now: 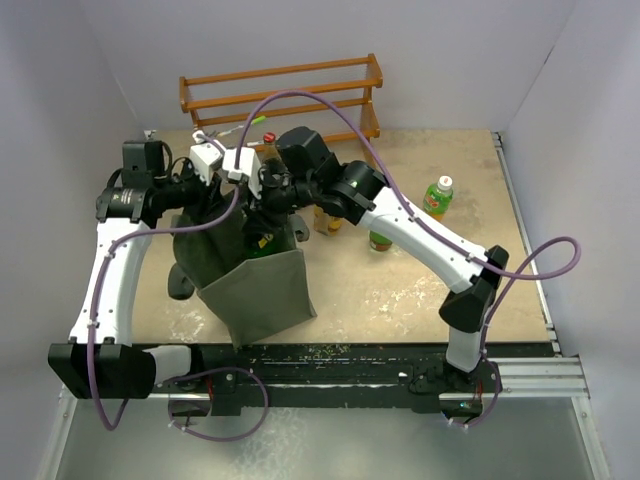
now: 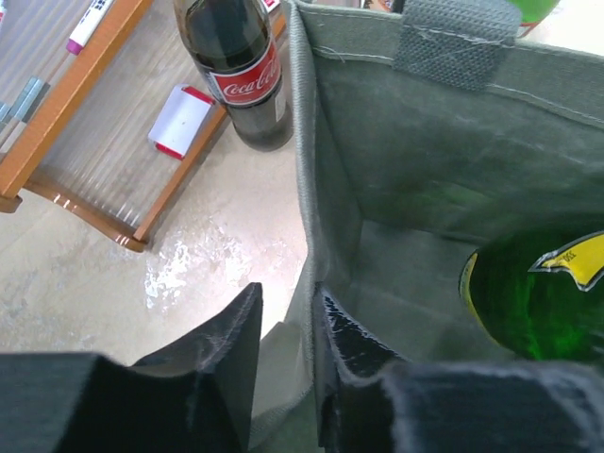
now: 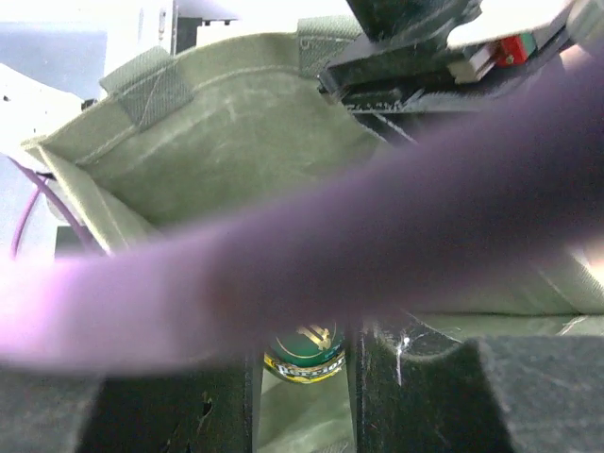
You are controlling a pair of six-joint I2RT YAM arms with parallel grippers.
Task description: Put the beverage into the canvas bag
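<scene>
The canvas bag (image 1: 260, 290) stands open at the table's middle left, a grey-green tote with short loop handles (image 2: 458, 33). My right gripper (image 3: 304, 363) is shut on the neck of the beverage, a green bottle (image 3: 304, 351), and holds it upright inside the bag. The bottle's green body and yellow label (image 2: 538, 302) show low in the bag. My left gripper (image 2: 288, 297) straddles the bag's side wall (image 2: 307, 189), one finger inside against the cloth and one outside with a gap. In the top view both grippers (image 1: 222, 195) (image 1: 272, 198) meet over the bag's mouth.
A wooden rack (image 1: 280, 90) stands at the back, with a cola bottle (image 2: 236, 66) and a white-and-red card (image 2: 179, 121) beside it. A green bottle with a white cap (image 1: 437, 195) and two small bottles (image 1: 380, 240) stand right of the bag. A purple cable (image 3: 377, 217) crosses the right wrist view.
</scene>
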